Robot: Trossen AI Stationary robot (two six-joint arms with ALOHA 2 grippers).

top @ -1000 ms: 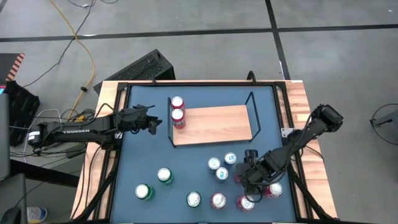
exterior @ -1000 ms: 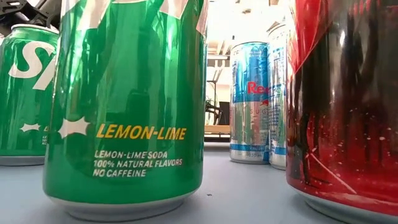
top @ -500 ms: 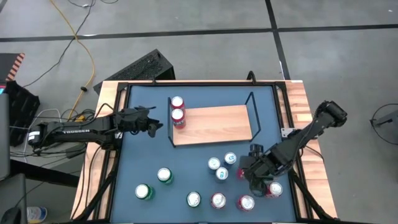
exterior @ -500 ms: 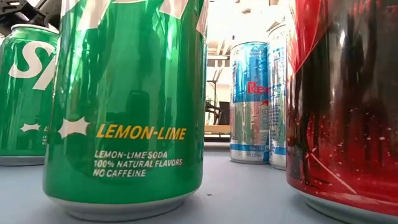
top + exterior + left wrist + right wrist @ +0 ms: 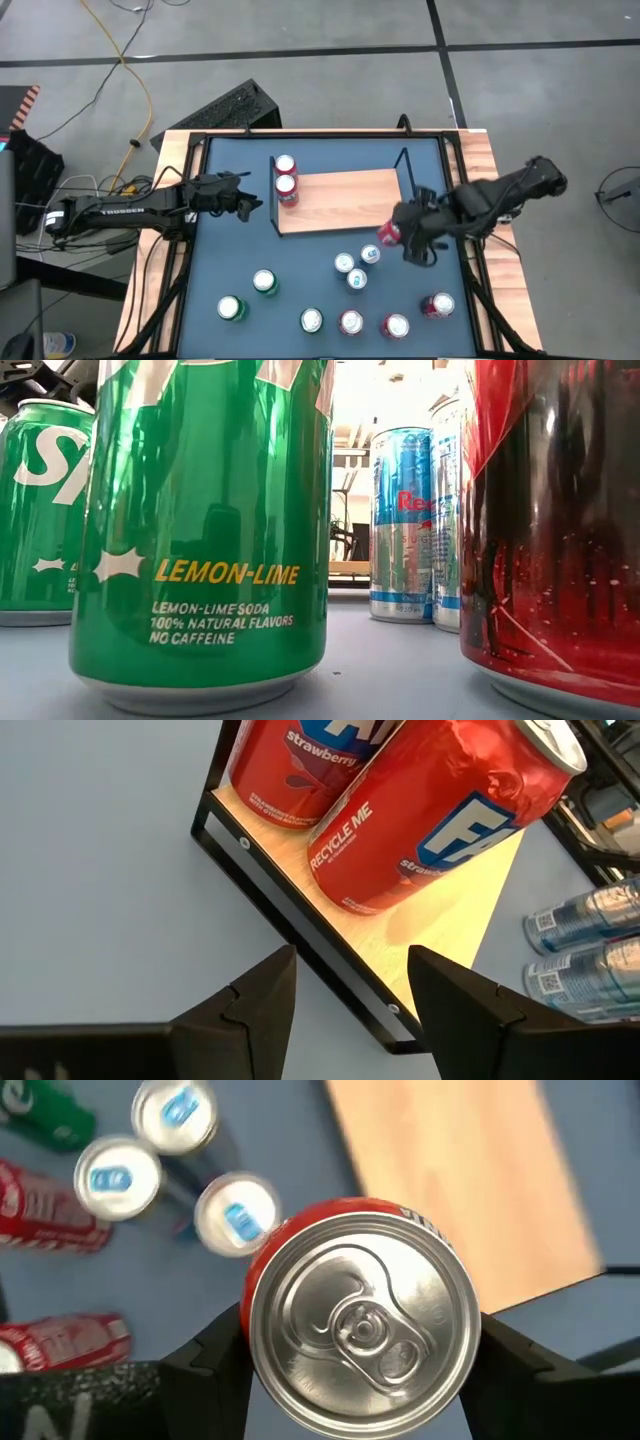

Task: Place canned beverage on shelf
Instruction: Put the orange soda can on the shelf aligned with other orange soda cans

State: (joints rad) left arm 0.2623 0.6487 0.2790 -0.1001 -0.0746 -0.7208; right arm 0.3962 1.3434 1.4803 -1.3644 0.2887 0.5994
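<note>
Fingers [image 5: 215, 1350] of the right arm pinch a cylindrical red can [image 5: 362, 1320] above the light-wood shelf [image 5: 470, 1190].

The big green aluminium can [image 5: 205, 530] nearest the low camera reads "LEMON-LIME", and below it "LEMON-LIME SODA 100% NATURAL FLAVORS NO CAFFEINE". The tall blue-and-silver slim can [image 5: 401, 525] behind it shows the red letters "Re". In the left wrist view, the tilted red can [image 5: 440, 810] says "RECYCLE ME"; the red can behind it [image 5: 305, 765] says "strawberry". The dark left arm [image 5: 125, 211] bears "TROSSEN"
</note>
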